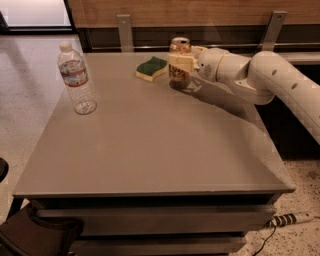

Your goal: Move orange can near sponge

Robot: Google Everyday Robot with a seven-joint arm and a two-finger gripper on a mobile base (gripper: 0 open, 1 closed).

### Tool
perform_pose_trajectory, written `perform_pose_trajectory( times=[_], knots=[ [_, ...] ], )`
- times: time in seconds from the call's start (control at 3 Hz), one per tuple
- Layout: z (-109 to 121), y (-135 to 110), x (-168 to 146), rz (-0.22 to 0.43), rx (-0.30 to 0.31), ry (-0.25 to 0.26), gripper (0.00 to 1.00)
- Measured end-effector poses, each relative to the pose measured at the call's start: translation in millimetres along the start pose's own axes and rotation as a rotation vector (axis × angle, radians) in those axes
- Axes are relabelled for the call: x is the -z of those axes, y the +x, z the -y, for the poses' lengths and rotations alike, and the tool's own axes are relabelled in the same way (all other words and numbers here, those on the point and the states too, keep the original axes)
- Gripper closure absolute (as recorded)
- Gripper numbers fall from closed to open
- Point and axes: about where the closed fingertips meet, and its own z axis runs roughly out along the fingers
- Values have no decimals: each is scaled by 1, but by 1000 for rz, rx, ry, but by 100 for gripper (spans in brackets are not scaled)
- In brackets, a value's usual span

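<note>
The gripper (179, 64) sits closed round the orange can (180, 45) at the far side of a grey table (150, 150), which spreads from it toward me. Behind the gripper runs a wood-panelled wall (200, 10) over a dark band, with one metal bracket (125, 32) to its left and another (272, 30) to its right. Far left of it, pale speckled floor (25, 85) catches daylight from a bright opening (35, 12). Low to its right, a power strip (292, 218) lies on the floor.

Terrazzo floor (20, 100), wood-panelled wall (200, 12) suggest a canteen; jaws clasp orange can (179, 46).
</note>
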Motion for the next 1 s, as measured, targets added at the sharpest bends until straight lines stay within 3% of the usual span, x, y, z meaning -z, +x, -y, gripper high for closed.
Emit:
perform_pose_trajectory(
  times=[0.67,1.0],
  knots=[
    [-3,22,-43,-8,-11,-31,100],
    [-5,37,-46,-27,-26,-12,100]
  ],
)
